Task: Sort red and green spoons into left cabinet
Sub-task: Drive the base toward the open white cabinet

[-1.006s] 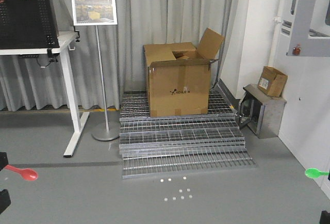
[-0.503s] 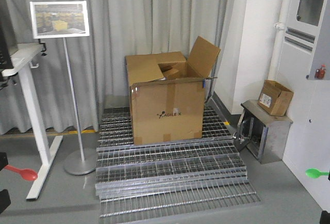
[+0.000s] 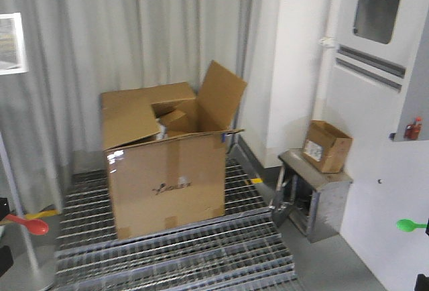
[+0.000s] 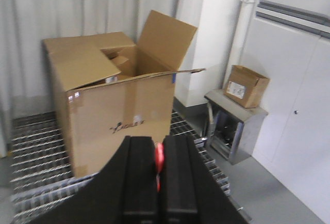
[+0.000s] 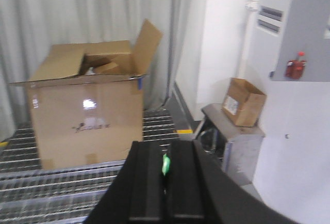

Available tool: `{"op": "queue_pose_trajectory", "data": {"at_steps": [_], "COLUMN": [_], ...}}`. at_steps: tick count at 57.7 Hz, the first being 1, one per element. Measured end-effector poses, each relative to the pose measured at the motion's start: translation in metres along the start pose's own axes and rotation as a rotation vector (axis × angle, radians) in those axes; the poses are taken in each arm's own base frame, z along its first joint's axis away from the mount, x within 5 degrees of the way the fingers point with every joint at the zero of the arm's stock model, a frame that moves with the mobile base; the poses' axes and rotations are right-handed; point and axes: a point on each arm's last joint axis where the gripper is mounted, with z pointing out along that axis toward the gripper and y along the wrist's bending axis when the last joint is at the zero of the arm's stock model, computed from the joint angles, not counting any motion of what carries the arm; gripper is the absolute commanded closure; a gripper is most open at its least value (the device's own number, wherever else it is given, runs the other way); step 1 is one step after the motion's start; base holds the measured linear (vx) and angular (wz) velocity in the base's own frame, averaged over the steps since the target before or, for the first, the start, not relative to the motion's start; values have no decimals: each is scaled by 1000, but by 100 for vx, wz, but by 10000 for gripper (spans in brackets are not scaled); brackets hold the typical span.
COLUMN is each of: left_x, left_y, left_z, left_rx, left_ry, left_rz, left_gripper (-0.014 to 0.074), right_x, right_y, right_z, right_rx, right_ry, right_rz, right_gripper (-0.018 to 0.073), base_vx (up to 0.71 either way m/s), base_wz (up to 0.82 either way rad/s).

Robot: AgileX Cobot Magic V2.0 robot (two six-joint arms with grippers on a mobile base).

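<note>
Down at about eight o'clock in the front view, the red spoon (image 3: 32, 224) sticks out sideways with its bowl pointing inward, and the left gripper (image 4: 159, 149) has its jaws clenched on the handle; from the wrist only a red sliver shows between the black fingers. Ahead, near the middle, a big cardboard box (image 3: 166, 173) with loose flaps sits on metal grating (image 3: 201, 254) in front of a grey curtain (image 3: 120, 29). At roughly three o'clock from the box, a small carton (image 3: 326, 145) rests on a low steel stand (image 3: 315, 200). Over at four o'clock the green spoon (image 3: 409, 224) pokes in from the edge, and the right gripper (image 5: 166, 166) is likewise pinched shut on its handle. Both spoons look like thin, featherweight plastic, fairly stiff yet springy enough to flex, and smooth enough to swivel or slide in a narrow pinch. I'd say the handle is the sensible place to hold them, closer to the bowl for steadiness, with no need for a hard squeeze. The left cabinet is only partly in sight from here, at the right edge, so my guess is the placing lies some way off.
</note>
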Motion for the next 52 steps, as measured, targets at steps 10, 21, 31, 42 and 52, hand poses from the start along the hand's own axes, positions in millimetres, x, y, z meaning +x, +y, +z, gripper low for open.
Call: {"op": "queue_pose_trajectory", "data": {"at_steps": [10, 21, 31, 42, 52], "left_x": [0, 0, 0, 0, 0], "left_y": [0, 0, 0, 0, 0], "left_z": [0, 0, 0, 0, 0], "left_rx": [0, 0, 0, 0, 0], "left_ry": [-1, 0, -1, -1, -1], "left_rz": [0, 0, 0, 0, 0], "left_gripper": [603, 603, 603, 603, 603], "right_x": [0, 0, 0, 0, 0], "right_y": [0, 0, 0, 0, 0], "right_z": [0, 0, 0, 0, 0], "right_rx": [0, 0, 0, 0, 0], "right_ry": [0, 0, 0, 0, 0], "right_rz": [0, 0, 0, 0, 0], "right_gripper": [562, 562, 562, 562, 562], "base_vx": [44, 36, 28, 22, 18], "base_wz": [-48, -67, -88, -84, -70]}}
